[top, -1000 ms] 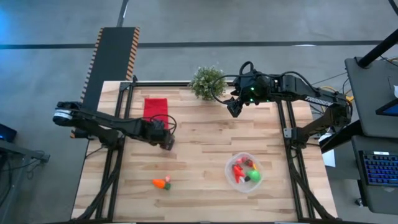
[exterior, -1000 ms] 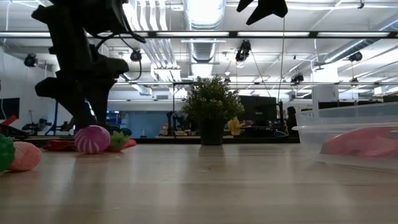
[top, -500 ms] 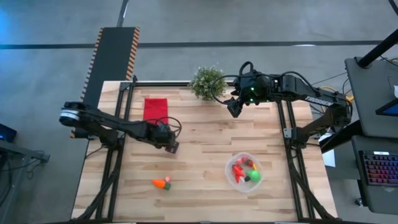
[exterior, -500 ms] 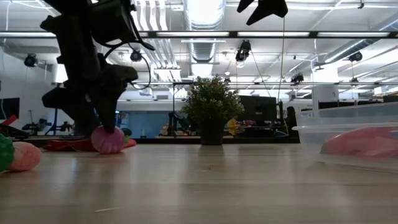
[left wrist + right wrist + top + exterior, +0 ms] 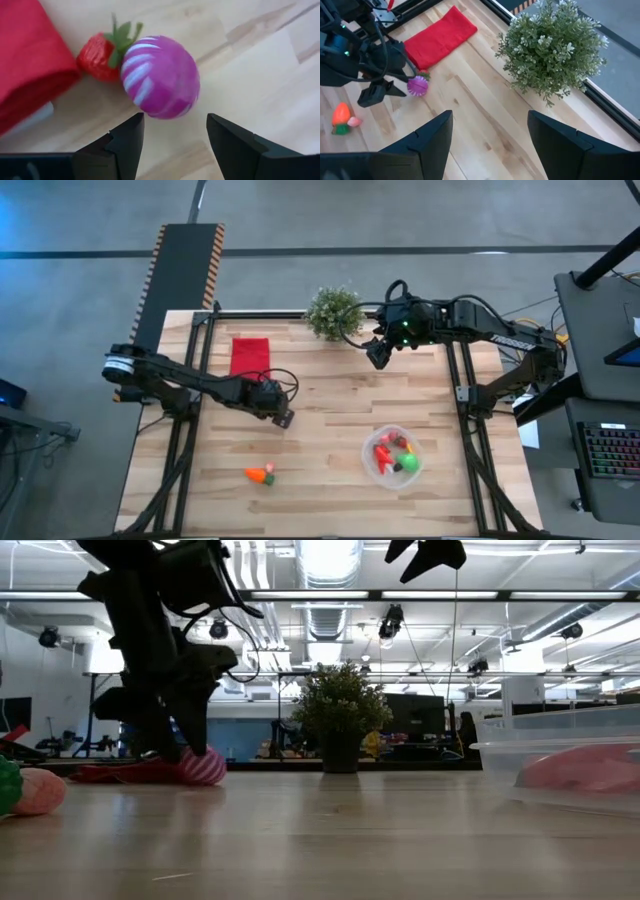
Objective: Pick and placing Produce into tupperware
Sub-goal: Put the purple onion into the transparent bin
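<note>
My left hand point(image 5: 172, 145) sits low over the table point(image 5: 330, 420), its fingers spread wide with nothing between them. Just past the fingertips lies a purple piece of produce with pale stripes point(image 5: 160, 77), and a small red strawberry point(image 5: 98, 59) touches its far side. Beside the strawberry is the edge of the red folded cloth point(image 5: 27, 60). From above, this hand is near the middle of the table, just off the cloth's corner point(image 5: 251, 356).

In the low view the purple piece point(image 5: 203, 766) rests on the wood beside my left hand's fingers, not lifted, so I judge the grasp is not yet made.

My right hand point(image 5: 490, 145) waits high over the back of the table, beside the potted plant point(image 5: 334, 311), its fingers also spread wide and empty.

The tupperware point(image 5: 394, 457) stands toward the front right, well apart from my left hand. It already holds several pieces, red, orange and green as far as I can tell.

Left outside it, as I read things: the purple piece, the strawberry, and a small cluster near the front left, an orange carrot-like piece point(image 5: 257, 474) with a pinkish piece touching it. So the job looks roughly half done, with at least four pieces left to carry across.
</note>
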